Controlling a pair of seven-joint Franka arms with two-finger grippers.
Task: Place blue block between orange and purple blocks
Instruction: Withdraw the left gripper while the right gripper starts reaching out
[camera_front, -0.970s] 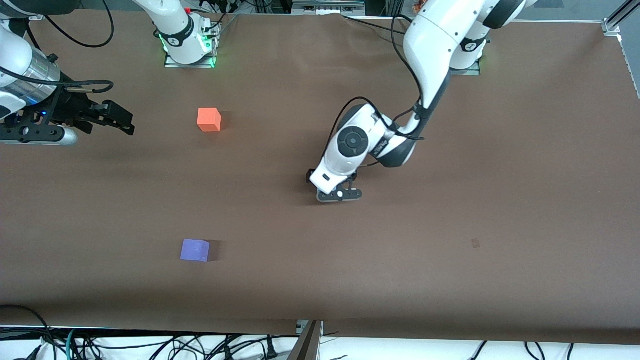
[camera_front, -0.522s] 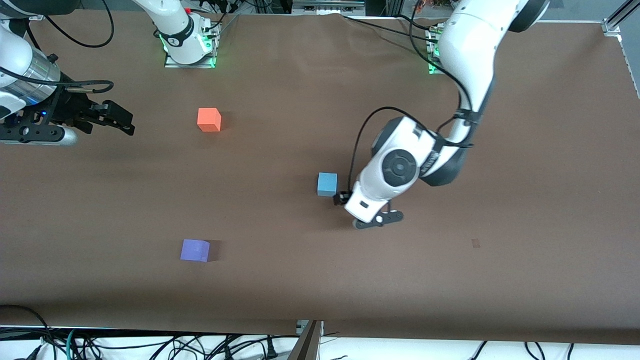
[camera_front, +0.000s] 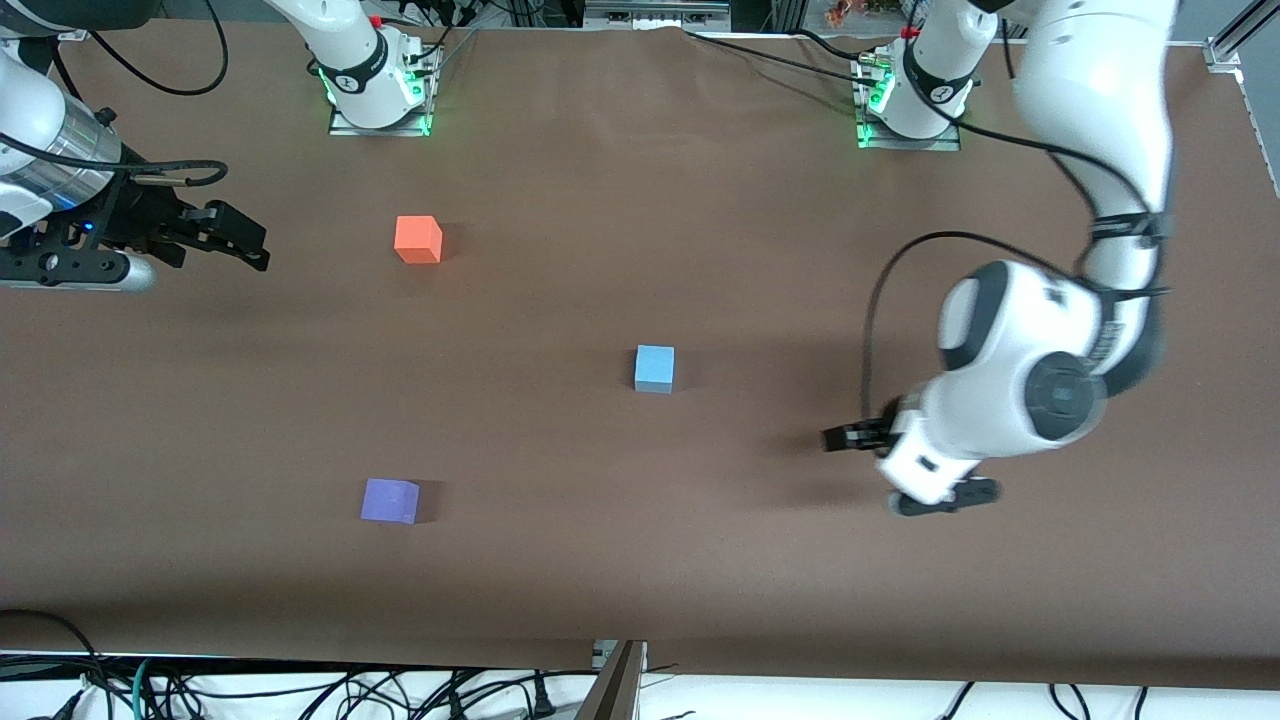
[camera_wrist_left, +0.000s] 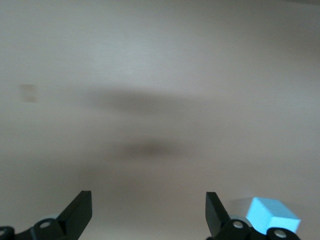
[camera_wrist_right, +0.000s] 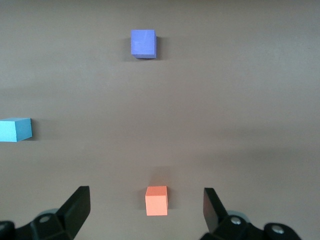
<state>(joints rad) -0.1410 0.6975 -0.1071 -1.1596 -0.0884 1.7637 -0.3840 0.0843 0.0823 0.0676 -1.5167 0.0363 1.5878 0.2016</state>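
Three cubes on the table: I log them one view at a time.

Front view, blue block: free on the brown table, mid-table, untouched by either arm.
Front view, orange block: toward the right arm's end, farther from the front camera than the blue one.
Front view, purple block: same end, nearer the front camera than the blue one.
Front view, key relation: the slot between orange and purple sits toward the right arm's end from the blue block, so I judge the carry must run that way.
Front view, left gripper: over bare table toward the left arm's end, well apart from the blue block; fingers point down at the table.
Front view, right gripper: waiting over the table edge at its own end, beside the orange block's row.
Front view, nearer arm: the left one; both stand well clear of the blue block.

Left wrist view, left gripper: fingers spread, nothing between them; blue block shows past one fingertip.

Right wrist view, right gripper: fingers parted and empty; orange block close ahead, purple block farther on, blue block off to one side.

Writing: none I can read on cubes or table.
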